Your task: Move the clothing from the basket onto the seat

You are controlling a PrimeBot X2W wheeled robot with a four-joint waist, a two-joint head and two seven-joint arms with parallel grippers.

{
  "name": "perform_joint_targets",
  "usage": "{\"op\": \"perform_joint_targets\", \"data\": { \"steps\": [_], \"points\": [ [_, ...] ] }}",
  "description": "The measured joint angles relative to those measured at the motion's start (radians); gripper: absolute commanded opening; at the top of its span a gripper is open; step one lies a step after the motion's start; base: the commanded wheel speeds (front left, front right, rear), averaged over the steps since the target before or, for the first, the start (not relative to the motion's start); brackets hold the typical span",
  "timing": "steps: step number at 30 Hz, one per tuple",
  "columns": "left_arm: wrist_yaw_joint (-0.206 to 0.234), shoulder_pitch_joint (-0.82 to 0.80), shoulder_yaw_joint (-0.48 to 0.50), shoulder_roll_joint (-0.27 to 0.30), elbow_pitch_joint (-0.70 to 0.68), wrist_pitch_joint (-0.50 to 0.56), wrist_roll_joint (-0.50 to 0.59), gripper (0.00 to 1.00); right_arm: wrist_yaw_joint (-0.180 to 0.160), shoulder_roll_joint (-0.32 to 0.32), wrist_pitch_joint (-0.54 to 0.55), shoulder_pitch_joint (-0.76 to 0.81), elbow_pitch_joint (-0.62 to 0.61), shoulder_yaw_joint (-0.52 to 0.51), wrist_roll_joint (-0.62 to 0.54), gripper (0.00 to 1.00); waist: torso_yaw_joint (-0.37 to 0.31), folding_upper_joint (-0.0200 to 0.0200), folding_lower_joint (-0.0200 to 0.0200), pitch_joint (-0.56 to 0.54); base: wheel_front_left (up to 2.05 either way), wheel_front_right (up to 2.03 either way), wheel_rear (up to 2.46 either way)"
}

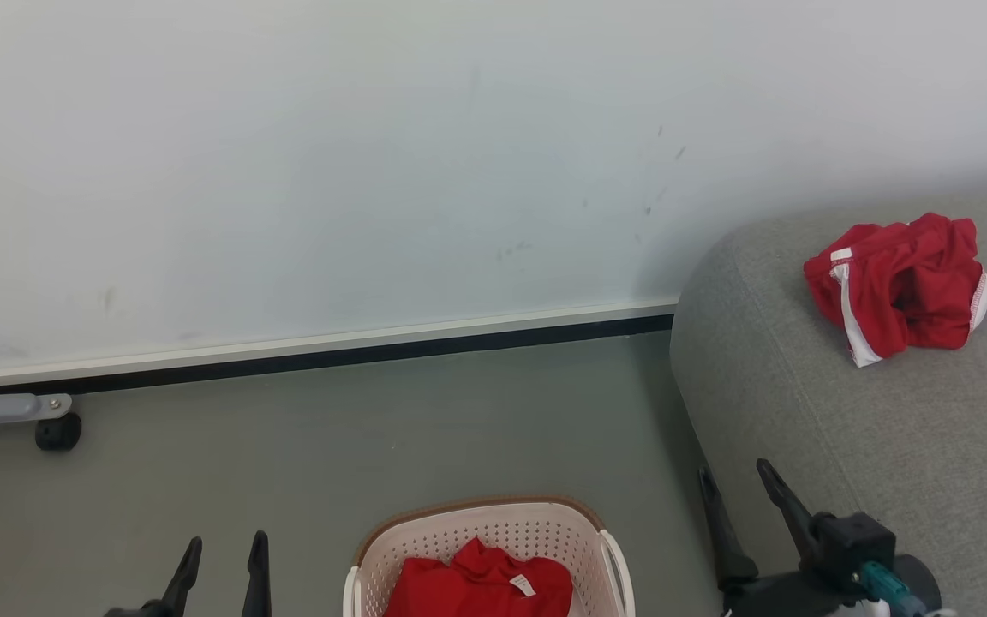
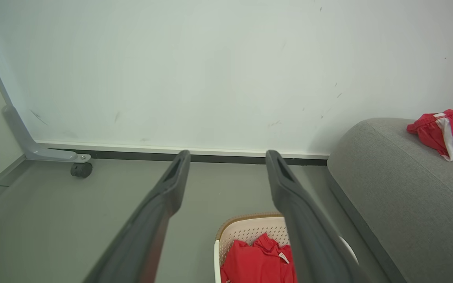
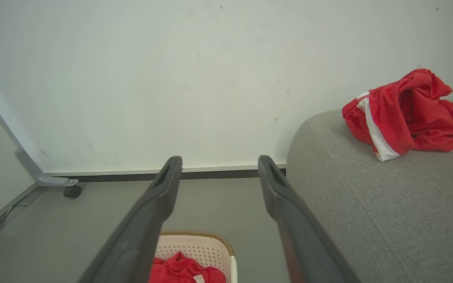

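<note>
Holding left gripper (image 1: 228,540) and right gripper (image 1: 733,469) open and empty at frame bottom, we note a red shirt (image 1: 476,584) in the basket (image 1: 476,507) and a striped garment (image 1: 896,287) on the seat (image 1: 888,446), upper right.

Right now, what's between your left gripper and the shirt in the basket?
Head view: bare grey floor, then the side of the basket. The left gripper is open, apart from the shirt.
</note>
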Motion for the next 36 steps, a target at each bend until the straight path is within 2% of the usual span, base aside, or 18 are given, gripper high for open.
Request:
{"op": "perform_joint_targets", "data": {
  "steps": [13, 36],
  "points": [
    [0.001, 0.035, 0.039, -0.005, -0.056, 0.000, 0.044, 1.00, -0.031, -0.015, 0.000, 0.150, -0.212, -0.042, -0.016, 1.00, 0.007, 0.0000, 0.0000, 0.004, 0.00, 0.00, 0.00],
    [0.008, 0.056, 0.064, -0.017, -0.091, 0.000, 0.076, 1.00, -0.044, -0.018, 0.000, 0.212, -0.335, -0.088, -0.049, 1.00, 0.007, 0.0001, 0.0000, 0.028, 0.00, 0.00, 0.00]
  ]
}}
